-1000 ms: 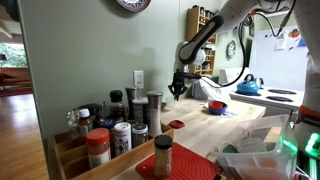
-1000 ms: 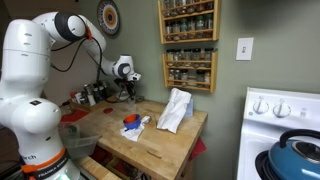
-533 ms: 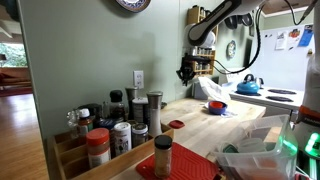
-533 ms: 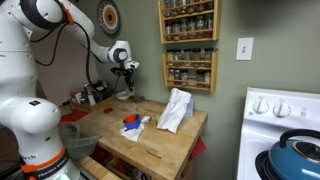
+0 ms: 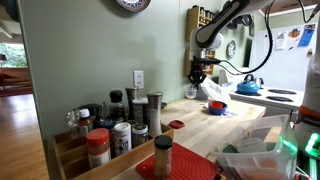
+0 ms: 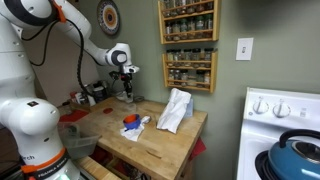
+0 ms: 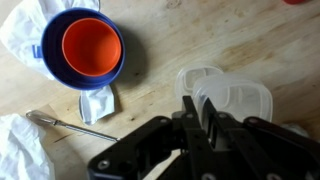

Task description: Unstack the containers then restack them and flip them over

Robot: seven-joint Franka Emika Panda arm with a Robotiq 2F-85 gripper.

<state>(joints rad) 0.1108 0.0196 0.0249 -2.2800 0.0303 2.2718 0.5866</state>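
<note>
A blue bowl (image 7: 82,48) with an orange cup (image 7: 92,47) nested inside it sits on a white cloth on the wooden counter. It shows in both exterior views (image 5: 216,106) (image 6: 131,122). My gripper (image 7: 200,112) is shut on the rim of a clear plastic container (image 7: 238,97) and holds it a little above the counter, to the right of the bowl in the wrist view. The gripper hangs above the counter in both exterior views (image 5: 200,76) (image 6: 127,90).
A thin metal utensil (image 7: 70,126) lies by the cloth. A crumpled white bag (image 6: 175,108) stands near the counter's stove end. Spice jars (image 5: 120,130) crowd one end, a wall spice rack (image 6: 188,40) hangs behind, and a blue kettle (image 5: 248,86) sits on the stove.
The arm has swung along the counter toward the stove side and the blue bowl, rising first and then settling slightly lower, jaws staying shut.
</note>
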